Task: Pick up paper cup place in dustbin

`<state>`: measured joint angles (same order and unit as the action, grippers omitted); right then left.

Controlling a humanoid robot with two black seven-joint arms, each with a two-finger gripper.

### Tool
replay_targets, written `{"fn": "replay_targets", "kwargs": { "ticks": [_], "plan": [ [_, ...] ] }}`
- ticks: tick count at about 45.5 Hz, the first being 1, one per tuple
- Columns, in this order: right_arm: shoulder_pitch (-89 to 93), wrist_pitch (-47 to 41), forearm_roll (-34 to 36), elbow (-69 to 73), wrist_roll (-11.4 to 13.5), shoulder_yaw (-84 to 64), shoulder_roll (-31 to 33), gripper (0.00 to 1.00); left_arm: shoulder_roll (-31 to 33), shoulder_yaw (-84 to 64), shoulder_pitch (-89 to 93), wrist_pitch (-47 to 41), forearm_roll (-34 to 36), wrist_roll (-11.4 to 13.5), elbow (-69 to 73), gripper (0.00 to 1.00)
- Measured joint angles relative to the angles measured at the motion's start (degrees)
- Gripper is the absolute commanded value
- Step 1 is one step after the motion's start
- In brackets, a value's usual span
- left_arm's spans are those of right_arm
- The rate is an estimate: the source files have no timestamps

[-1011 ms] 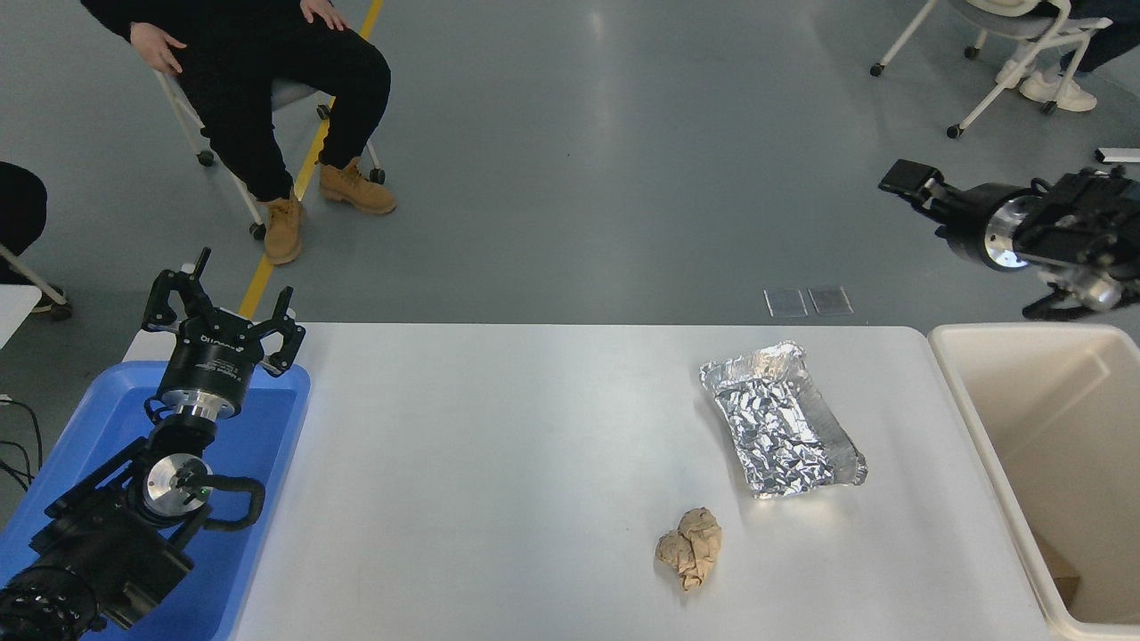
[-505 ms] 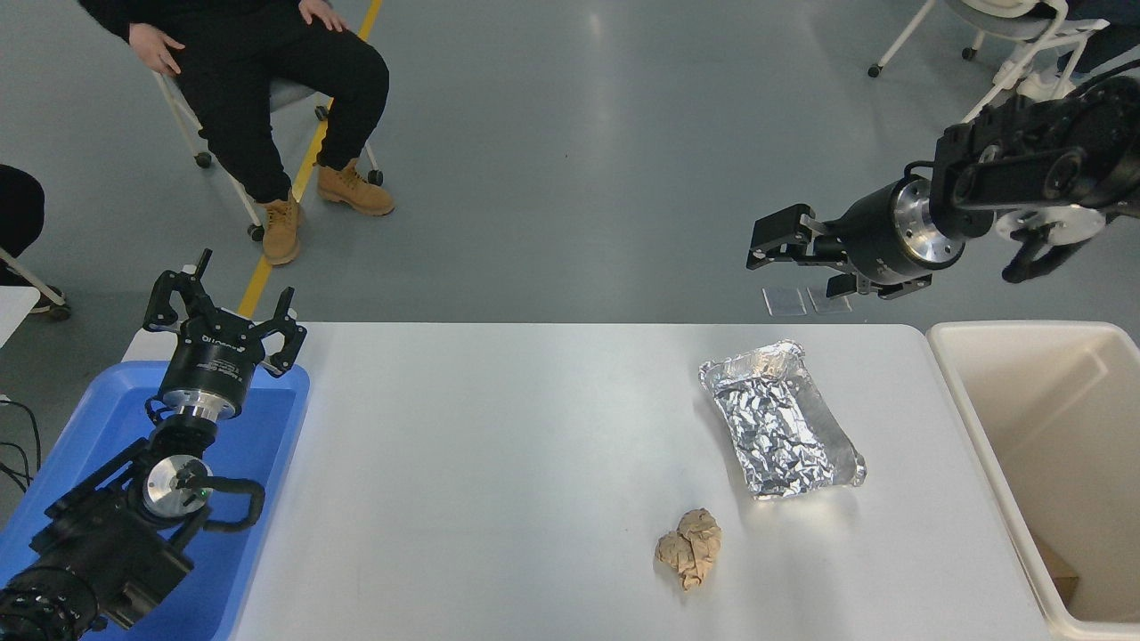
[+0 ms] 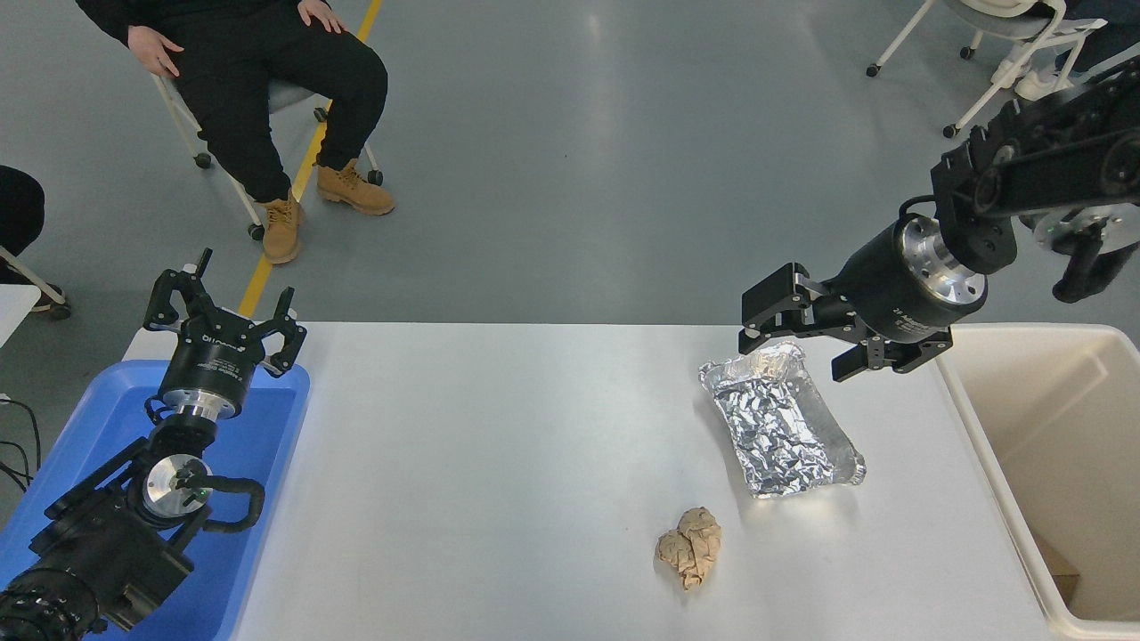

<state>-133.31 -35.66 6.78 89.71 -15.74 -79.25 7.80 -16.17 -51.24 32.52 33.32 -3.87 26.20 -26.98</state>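
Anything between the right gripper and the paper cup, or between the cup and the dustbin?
Can't judge: no paper cup shows on the table. Only a foil tray and a crumpled brown paper ball lie there. The right gripper is open over the tray's far end, beside the dustbin. The left gripper is parked over the blue tray.

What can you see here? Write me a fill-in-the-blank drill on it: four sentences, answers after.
1. The right end effector hovers open over the far end of the crinkled tray made of ______.
2. The crumpled paper ball is ______ in colour.
3. The left end effector sits over a tray coloured ______.
4. The dustbin stands at the table's ______ end.

Answers: foil; brown; blue; right
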Motion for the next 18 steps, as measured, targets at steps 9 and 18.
{"fn": "replay_targets", "kwargs": {
  "ticks": [9, 18],
  "plan": [
    [-2.33, -0.56, -0.43, 0.57, 0.0, 0.66, -2.66, 1.0, 0.0, 0.0, 0.0, -0.01, 0.0, -0.01, 0.0, 0.99],
    [-3.13, -0.71, -0.69, 0.69, 0.0, 1.12, -4.38, 1.0, 0.0, 0.0, 0.0, -0.01, 0.01, -0.01, 0.0, 0.99]
  ]
}}
